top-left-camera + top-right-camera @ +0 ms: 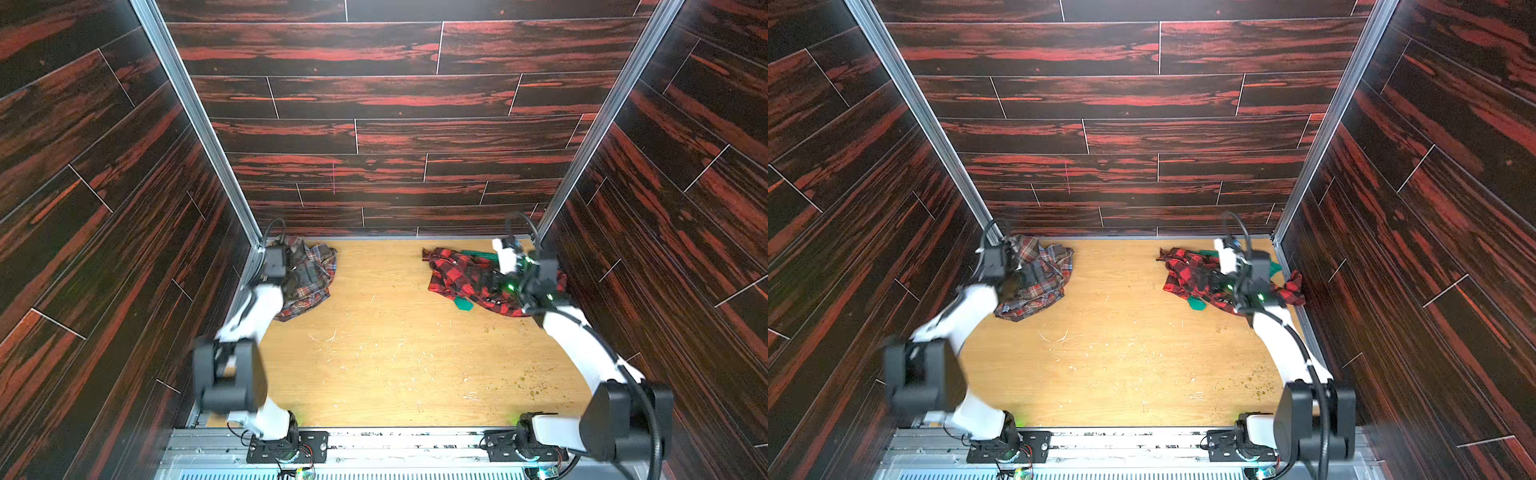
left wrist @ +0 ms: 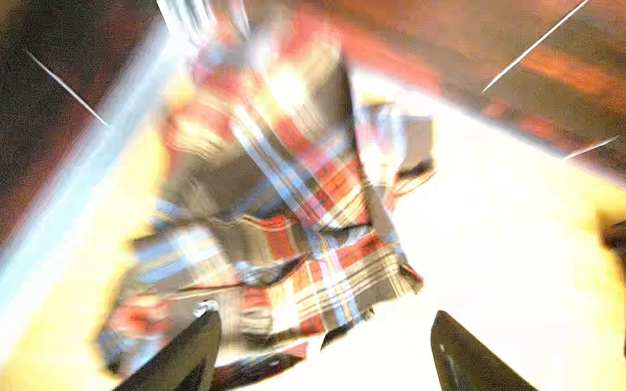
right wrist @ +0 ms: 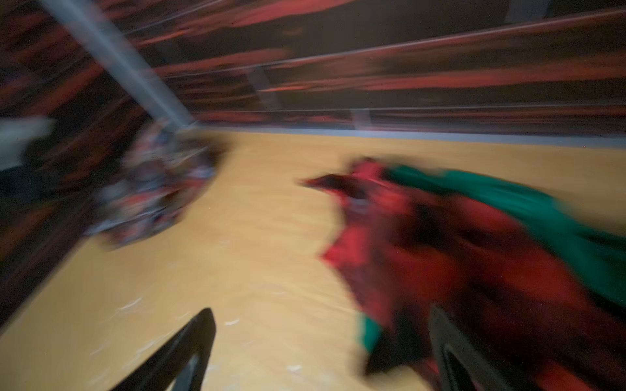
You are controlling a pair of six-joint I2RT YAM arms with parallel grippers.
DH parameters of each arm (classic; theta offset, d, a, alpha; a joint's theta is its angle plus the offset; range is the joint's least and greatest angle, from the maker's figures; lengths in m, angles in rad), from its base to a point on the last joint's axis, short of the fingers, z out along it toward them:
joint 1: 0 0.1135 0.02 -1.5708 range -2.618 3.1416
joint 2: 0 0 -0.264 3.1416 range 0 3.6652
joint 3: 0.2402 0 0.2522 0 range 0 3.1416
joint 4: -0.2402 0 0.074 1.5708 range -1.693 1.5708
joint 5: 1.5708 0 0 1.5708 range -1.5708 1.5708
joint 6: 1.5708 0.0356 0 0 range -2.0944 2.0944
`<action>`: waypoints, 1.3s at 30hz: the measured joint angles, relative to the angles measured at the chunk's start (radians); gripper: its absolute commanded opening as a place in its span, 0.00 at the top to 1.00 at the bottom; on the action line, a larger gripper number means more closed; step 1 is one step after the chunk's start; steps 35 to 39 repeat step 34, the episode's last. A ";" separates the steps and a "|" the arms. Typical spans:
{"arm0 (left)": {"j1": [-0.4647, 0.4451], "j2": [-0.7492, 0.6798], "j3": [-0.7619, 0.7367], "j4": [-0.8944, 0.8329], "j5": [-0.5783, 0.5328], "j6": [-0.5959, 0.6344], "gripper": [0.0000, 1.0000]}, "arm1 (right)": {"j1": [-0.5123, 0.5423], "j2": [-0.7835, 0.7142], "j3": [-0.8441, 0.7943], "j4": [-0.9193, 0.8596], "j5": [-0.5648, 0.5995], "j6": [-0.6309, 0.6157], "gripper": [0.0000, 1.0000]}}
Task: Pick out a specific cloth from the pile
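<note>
The cloth [image 1: 313, 272] [image 1: 1044, 278], a muted plaid shirt, lies crumpled in the far left corner of the table, apart from the pile. My left gripper [image 1: 296, 279] [image 2: 325, 335] hovers over it, open, with nothing between its fingers [image 2: 200, 342]. The pile [image 1: 461, 274] [image 1: 1187, 276] sits at the far right: a red-and-black check shirt [image 3: 457, 257] with a green garment [image 3: 542, 216] [image 1: 462, 303] showing at its edges. My right gripper [image 1: 496, 286] [image 3: 321, 325] is above the pile's near side, open and empty. Both wrist views are blurred.
The wooden table [image 1: 395, 353] is boxed in by dark red-streaked walls [image 1: 395, 137] on three sides. Aluminium posts [image 1: 195, 112] [image 1: 602, 120] rise from the two far corners. Both arm bases stand on the metal rail [image 1: 415, 446] at the near edge.
</note>
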 measured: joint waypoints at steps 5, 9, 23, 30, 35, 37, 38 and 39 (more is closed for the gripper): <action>0.000 -0.187 -0.391 0.367 -0.159 0.116 0.01 | -0.017 -0.119 -0.295 0.251 0.285 -0.048 0.01; 0.000 -0.077 -0.502 0.426 -0.223 0.112 0.01 | -0.043 -0.108 -0.500 0.431 0.398 -0.075 0.01; 0.000 0.113 -0.613 0.881 -0.209 0.103 0.01 | -0.093 0.195 -0.605 1.002 0.320 -0.064 0.01; -0.006 0.110 -0.596 0.880 -0.158 0.135 0.01 | -0.139 0.269 -0.593 1.064 0.225 -0.060 0.01; -0.008 0.110 -0.589 0.874 -0.131 0.147 0.01 | -0.138 0.269 -0.583 1.077 0.257 -0.040 0.01; -0.008 0.110 -0.589 0.874 -0.131 0.147 0.01 | -0.138 0.269 -0.583 1.077 0.257 -0.040 0.01; -0.008 0.110 -0.589 0.874 -0.131 0.147 0.01 | -0.138 0.269 -0.583 1.077 0.257 -0.040 0.01; -0.008 0.110 -0.589 0.874 -0.131 0.147 0.01 | -0.138 0.269 -0.583 1.077 0.257 -0.040 0.01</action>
